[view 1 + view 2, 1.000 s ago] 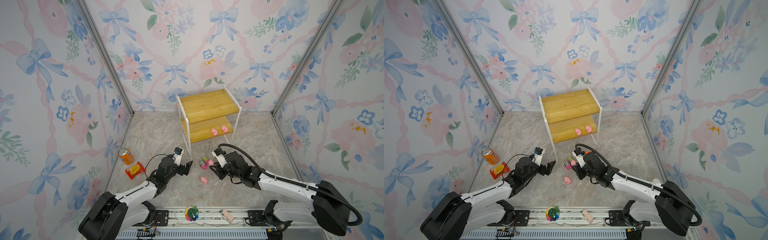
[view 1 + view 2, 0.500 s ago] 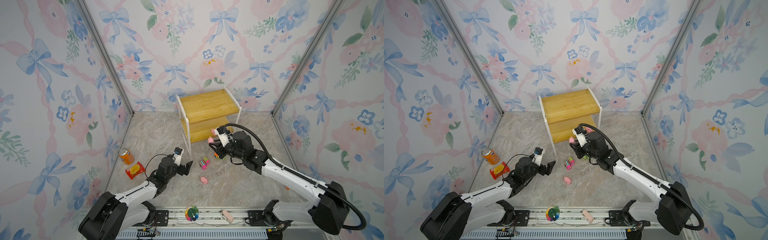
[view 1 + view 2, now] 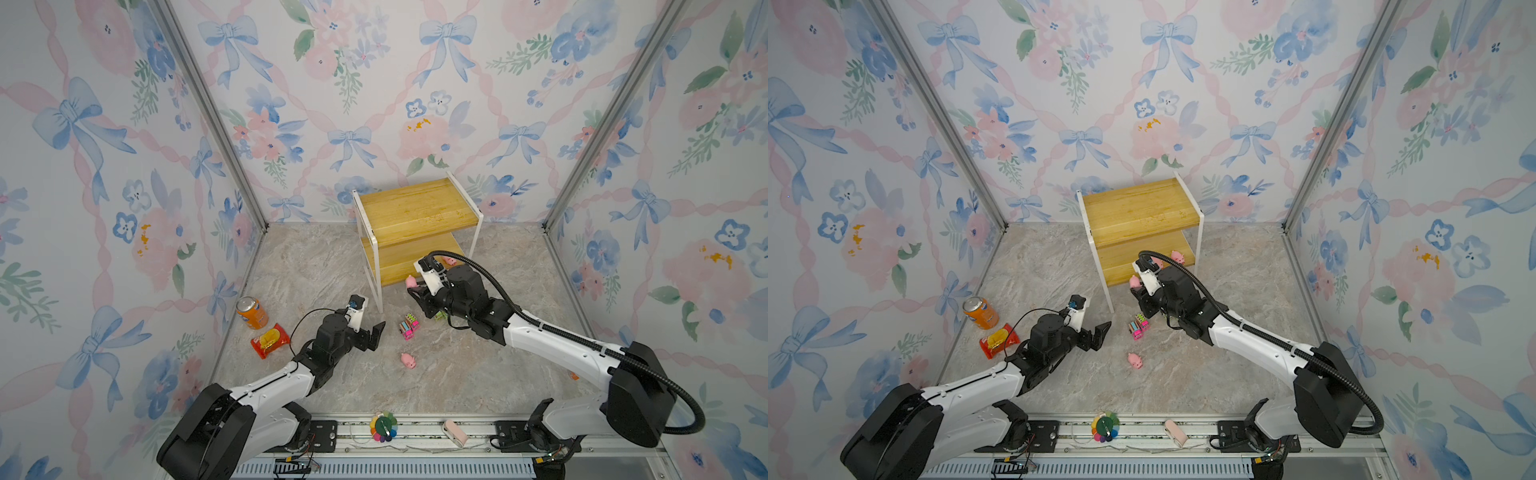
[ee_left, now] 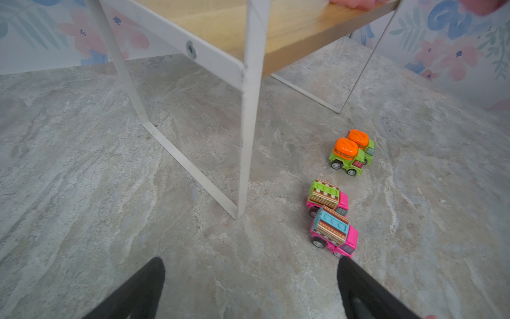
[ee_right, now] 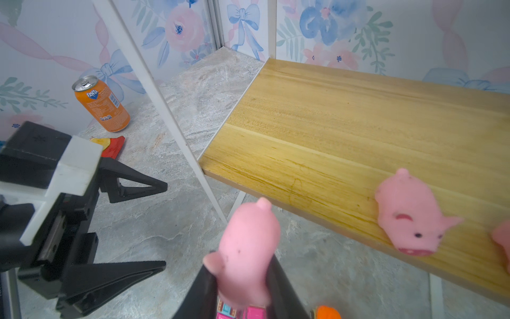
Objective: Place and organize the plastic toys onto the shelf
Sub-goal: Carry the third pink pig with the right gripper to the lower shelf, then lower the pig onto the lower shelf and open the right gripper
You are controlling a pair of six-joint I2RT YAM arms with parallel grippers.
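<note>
My right gripper [image 3: 417, 287] [image 5: 240, 266] is shut on a pink pig [image 3: 411, 282] [image 5: 248, 248], held just in front of the shelf's [image 3: 415, 212] lower board [image 5: 345, 132]. Two pigs [image 3: 1178, 256] [image 3: 1156, 262] lie on that board. On the floor, another pig [image 3: 409, 360] lies near two pink trucks [image 4: 327, 197] [image 4: 334, 233] and two green trucks [image 4: 347, 156] [image 4: 361, 142]. My left gripper [image 3: 372, 334] [image 4: 251, 265] is open and holds nothing, low over the floor beside the shelf's front left leg [image 4: 245, 138].
An orange soda can [image 3: 252, 312] and a red snack packet [image 3: 270, 340] sit by the left wall. A colour wheel [image 3: 383, 427] and a small pink block [image 3: 455, 432] rest on the front rail. Walls close in the floor on three sides.
My right gripper lifted the pig off the floor beside the pink trucks and carried it back to the lower board's front edge. The left arm has not moved.
</note>
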